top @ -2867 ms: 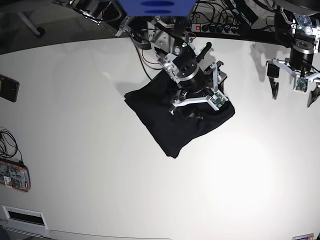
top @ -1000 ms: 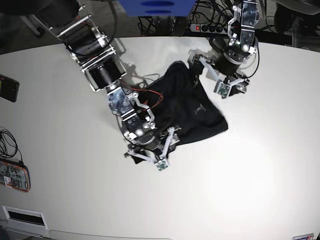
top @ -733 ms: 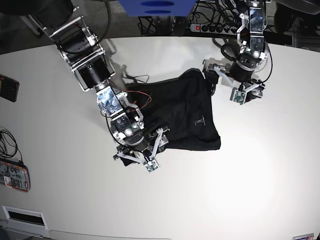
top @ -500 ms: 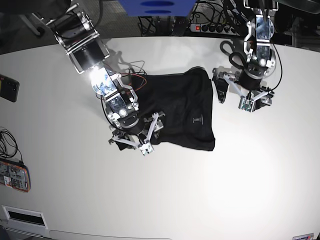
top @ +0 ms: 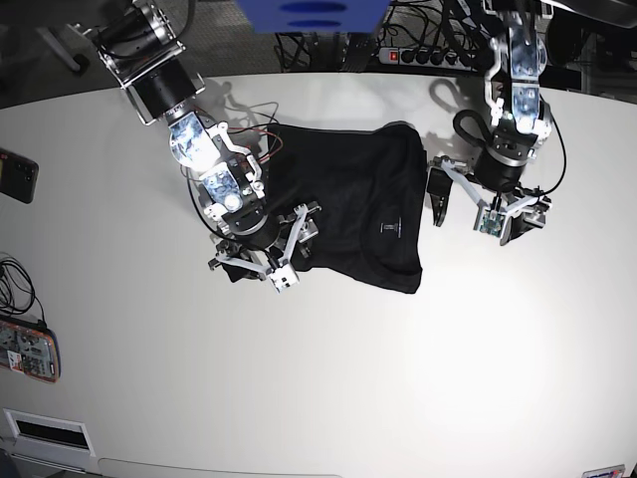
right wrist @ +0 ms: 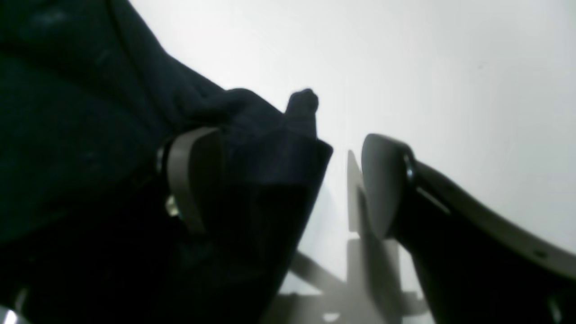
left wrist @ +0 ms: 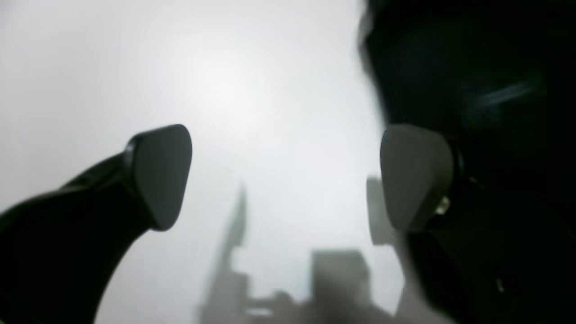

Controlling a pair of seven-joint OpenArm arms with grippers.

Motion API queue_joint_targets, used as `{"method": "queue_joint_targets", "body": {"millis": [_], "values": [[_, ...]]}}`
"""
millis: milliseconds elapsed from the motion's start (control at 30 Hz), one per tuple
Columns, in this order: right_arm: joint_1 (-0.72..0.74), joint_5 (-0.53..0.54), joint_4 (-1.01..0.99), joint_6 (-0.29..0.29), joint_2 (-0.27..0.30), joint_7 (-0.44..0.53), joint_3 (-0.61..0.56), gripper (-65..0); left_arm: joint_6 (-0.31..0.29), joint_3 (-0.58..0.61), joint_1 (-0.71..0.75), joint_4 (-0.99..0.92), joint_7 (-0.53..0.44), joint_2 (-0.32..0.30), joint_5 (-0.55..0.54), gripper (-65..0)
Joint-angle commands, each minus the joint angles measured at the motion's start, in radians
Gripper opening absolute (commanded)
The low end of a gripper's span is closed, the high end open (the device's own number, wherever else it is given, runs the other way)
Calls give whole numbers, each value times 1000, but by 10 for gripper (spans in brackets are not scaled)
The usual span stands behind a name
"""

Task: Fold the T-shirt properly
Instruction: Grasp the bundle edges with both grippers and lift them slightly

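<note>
Lying spread out on the white tabletop point(top: 398, 378), the black T-shirt point(top: 353, 204) sits between both arms. Right gripper point(top: 267, 254) is at the shirt's edge with its jaws apart; a fold of cloth sits between them, one pad against it, not clamped. Left gripper point(top: 478, 207) hangs just beside the shirt's other side, jaws wide apart, holding nothing.
</note>
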Motion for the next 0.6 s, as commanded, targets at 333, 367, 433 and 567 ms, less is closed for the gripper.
{"method": "queue_joint_targets", "body": {"millis": [333, 367, 433, 567], "values": [[10, -8, 11, 1, 4, -24, 5, -193, 4, 99, 187, 90, 53, 48, -5, -6], [10, -8, 11, 1, 4, -24, 5, -193, 4, 131, 187, 70, 56, 49, -5, -6], [10, -8, 11, 1, 4, -25, 5, -193, 6, 170, 182, -1, 53, 51, -5, -6], [10, -8, 13, 1, 4, -28, 5, -193, 8, 194, 119, -148, 50, 54, -5, -6]]}}
